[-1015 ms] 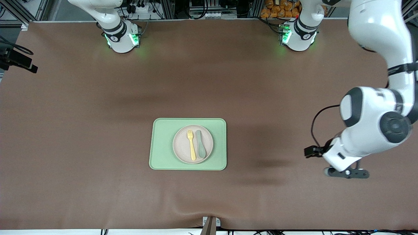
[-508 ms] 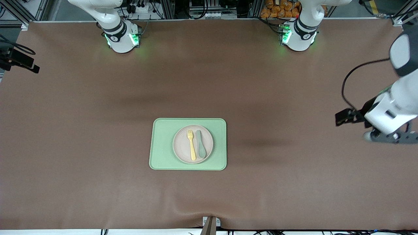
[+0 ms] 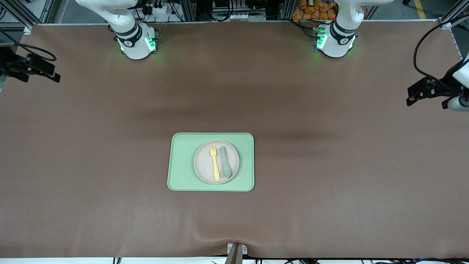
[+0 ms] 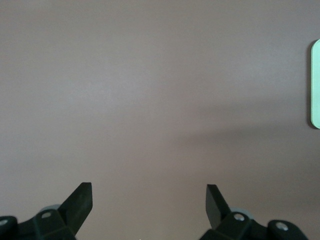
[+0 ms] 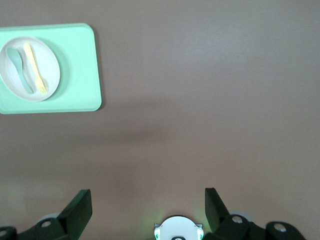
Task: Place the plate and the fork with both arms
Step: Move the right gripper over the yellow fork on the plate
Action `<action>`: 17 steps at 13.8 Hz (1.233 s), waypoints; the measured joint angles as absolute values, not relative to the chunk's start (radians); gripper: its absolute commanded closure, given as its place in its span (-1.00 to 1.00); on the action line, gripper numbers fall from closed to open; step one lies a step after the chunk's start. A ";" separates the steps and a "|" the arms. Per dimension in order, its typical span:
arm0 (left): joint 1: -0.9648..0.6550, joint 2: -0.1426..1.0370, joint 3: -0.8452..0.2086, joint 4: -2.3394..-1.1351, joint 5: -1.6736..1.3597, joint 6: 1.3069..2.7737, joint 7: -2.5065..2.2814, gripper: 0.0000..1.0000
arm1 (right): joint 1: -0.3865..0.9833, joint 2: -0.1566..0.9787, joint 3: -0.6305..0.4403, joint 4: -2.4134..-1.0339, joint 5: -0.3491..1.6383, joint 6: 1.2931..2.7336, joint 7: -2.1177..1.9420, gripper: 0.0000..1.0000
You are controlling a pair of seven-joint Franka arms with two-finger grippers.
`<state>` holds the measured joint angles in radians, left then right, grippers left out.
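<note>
Green tray [image 3: 210, 161] sits on brown desk [image 3: 329, 205], mid-desk. Plate [image 3: 205, 161] on tray; fork [image 3: 214, 162] and grey-green knife [image 3: 224, 161] lie side by side on plate, touching nothing else. Left end effector [image 4: 149, 204] fingers spread, empty, over bare desk at left arm's end, well apart from tray. Right end effector [image 5: 148, 206] fingers spread, empty, over right arm's end, well apart from plate.

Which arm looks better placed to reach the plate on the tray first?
Neither clearly. The left gripper and right gripper both hang open at their own table ends, away from the plate carrying the fork.
</note>
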<state>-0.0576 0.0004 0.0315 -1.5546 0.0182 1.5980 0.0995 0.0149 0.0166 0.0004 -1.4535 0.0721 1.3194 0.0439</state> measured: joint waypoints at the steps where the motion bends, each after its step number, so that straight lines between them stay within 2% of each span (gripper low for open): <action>1: -0.058 -0.010 0.031 -1.559 0.022 1.598 0.101 -1.00 | 0.044 0.042 0.001 -1.454 0.071 1.319 0.044 -1.00; 10: -0.058 -0.017 0.056 -1.559 0.025 1.598 0.114 -1.00 | 0.186 0.148 0.004 -1.450 0.149 1.314 0.044 -1.00; 13: -0.061 -0.017 0.055 -1.559 0.025 1.599 0.114 -1.00 | 0.257 0.230 0.005 -1.451 0.203 1.472 0.044 -1.00; 17: -0.070 -0.018 0.052 -1.553 0.025 1.601 0.106 -1.00 | 0.384 0.402 0.005 -1.451 0.209 1.790 0.044 -1.00</action>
